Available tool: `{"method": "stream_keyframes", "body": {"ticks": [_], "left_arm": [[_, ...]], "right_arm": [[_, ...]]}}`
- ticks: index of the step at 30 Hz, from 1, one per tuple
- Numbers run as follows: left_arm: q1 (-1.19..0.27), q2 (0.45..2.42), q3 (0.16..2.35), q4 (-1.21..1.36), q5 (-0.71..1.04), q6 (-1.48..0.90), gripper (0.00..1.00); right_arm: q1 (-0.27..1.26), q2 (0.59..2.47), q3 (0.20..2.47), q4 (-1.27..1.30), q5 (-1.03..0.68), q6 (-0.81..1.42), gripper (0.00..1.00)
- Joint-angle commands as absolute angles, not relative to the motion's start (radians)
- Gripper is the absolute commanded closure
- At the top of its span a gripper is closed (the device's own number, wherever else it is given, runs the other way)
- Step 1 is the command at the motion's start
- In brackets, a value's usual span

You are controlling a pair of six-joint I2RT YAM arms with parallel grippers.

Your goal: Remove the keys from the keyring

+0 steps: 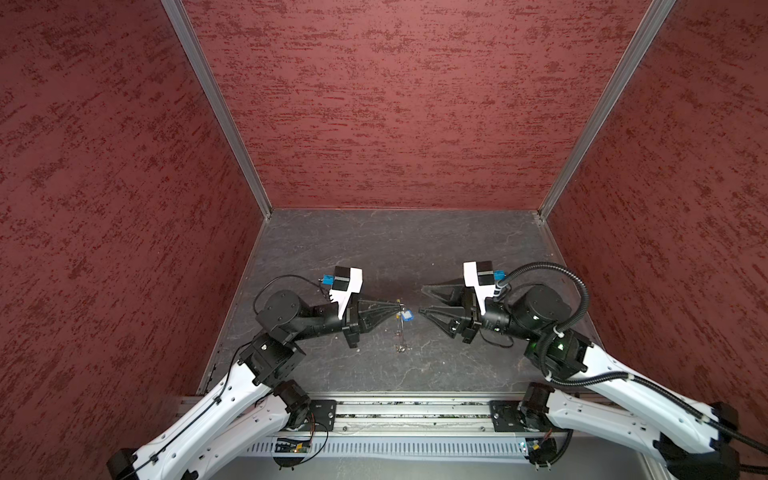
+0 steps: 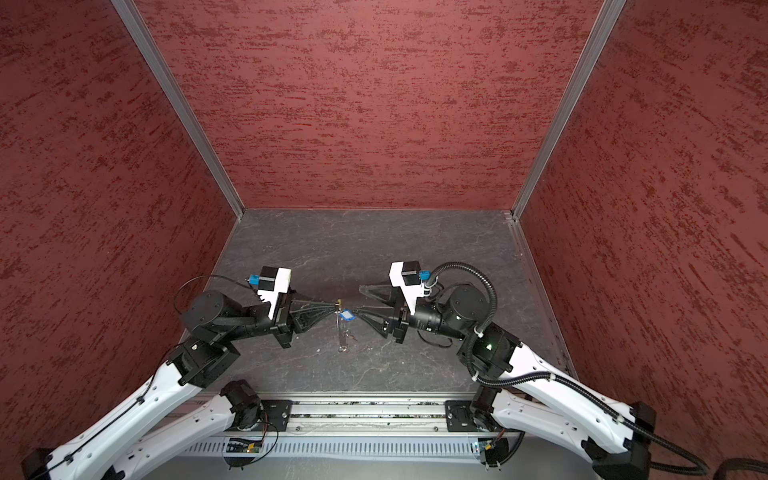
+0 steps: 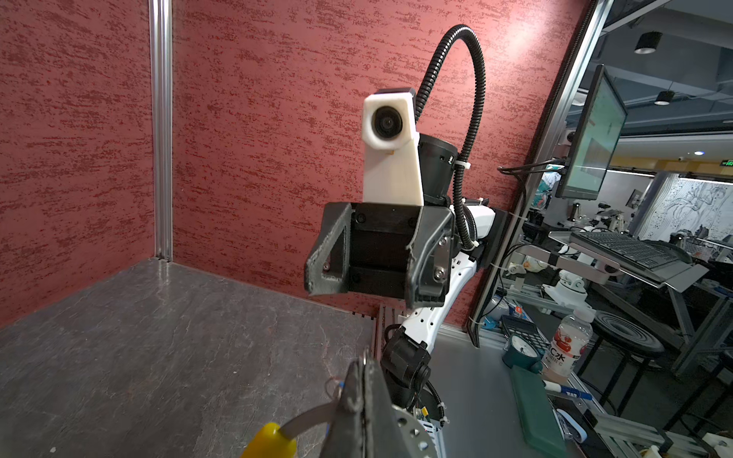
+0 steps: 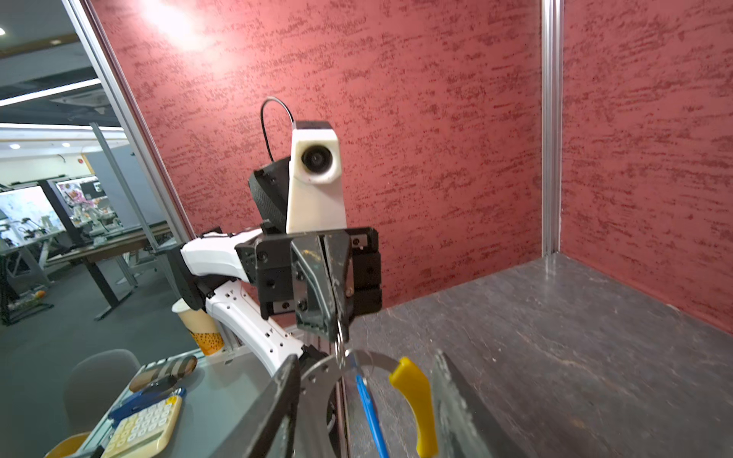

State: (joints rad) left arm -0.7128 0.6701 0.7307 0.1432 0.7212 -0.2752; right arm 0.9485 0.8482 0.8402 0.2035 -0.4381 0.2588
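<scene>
Keyring (image 4: pixel 414 396) hangs over dark veined tabletop (image 1: pixel 415 249), red textured walls (image 1: pixel 395 104) around.

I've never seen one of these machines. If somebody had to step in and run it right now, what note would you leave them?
Left gripper: shut on the keyring, holding it so the loop hangs down over the table.
Right gripper: open and empty, jaws facing the ring from close by.
Things: the blue key tag hangs on the ring near the top, beside the yellow segment. No red tag can be made out.
Done: no key lies free on the table.
Left: at least the blue key must still come off.
</scene>
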Motion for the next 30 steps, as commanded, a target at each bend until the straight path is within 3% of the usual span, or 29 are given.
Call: {"method": "stream_keyframes", "body": {"ticks": [1,6,19,23,30], "left_arm": [[-0.715,0.673,0.732,0.184,0.745,-0.27,1.0],[-0.712,0.674,0.73,0.179,0.746,-0.269,1.0],[-0.698,0.679,0.729,0.181,0.738,-0.281,1.0],[-0.694,0.687,0.73,0.184,0.738,-0.285,1.0],[-0.671,0.711,0.731,0.203,0.75,-0.305,1.0]], "right_arm": [[0.956,0.893,0.86,0.328,-0.522,0.323,0.46],[0.956,0.947,0.89,0.298,-0.588,0.334,0.51],[0.956,0.96,0.865,0.269,-0.603,0.32,0.77],[0.956,0.962,0.856,0.259,-0.578,0.306,0.91],[0.956,0.969,0.863,0.234,-0.554,0.278,1.0]]}}
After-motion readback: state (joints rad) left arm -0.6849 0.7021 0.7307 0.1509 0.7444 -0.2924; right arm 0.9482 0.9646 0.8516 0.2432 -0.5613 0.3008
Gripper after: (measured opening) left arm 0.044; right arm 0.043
